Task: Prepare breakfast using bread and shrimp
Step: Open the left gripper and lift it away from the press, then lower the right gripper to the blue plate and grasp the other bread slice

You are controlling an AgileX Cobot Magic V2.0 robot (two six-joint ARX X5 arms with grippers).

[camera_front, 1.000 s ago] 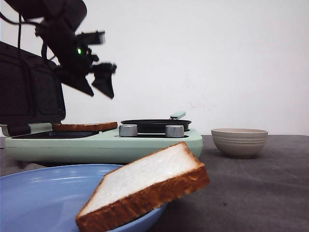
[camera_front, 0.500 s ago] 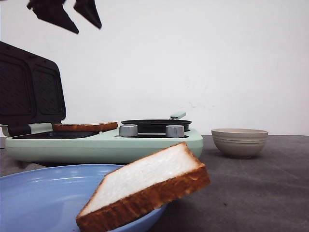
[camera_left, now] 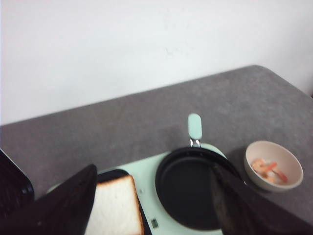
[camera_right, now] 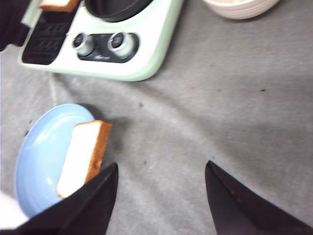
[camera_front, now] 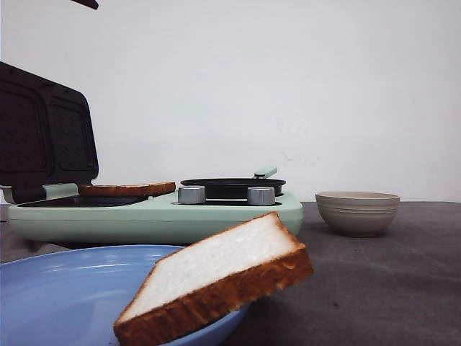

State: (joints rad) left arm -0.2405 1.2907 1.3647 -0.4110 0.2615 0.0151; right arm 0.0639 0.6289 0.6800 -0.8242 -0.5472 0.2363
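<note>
Grey cloth covers the tabletop and a plain white wall stands behind it. At the far left I see a mint-green breakfast maker with its dark grill lid raised; one slice of white bread with a golden-brown crust already lies flat on the open grill plate, and beside it, to the right, the black round frying pan with a mint handle sits with nothing in it. Nearest me, the second slice of crusted white bread leans tilted on the right rim of a round light-blue plate, partly overhanging it. Right of the appliance, and apart from it, a beige ceramic bowl holds a few pink shrimp. My left gripper hangs high above the appliance, its fingers spread wide and holding nothing; my right gripper hovers over the bare cloth just right of the plate, fingers likewise apart and empty. I judge the job to be at an early stage: one slice is placed, while the shrimp are not yet in the pan, the plate slice is not yet used, and the lid is not yet closed.
</note>
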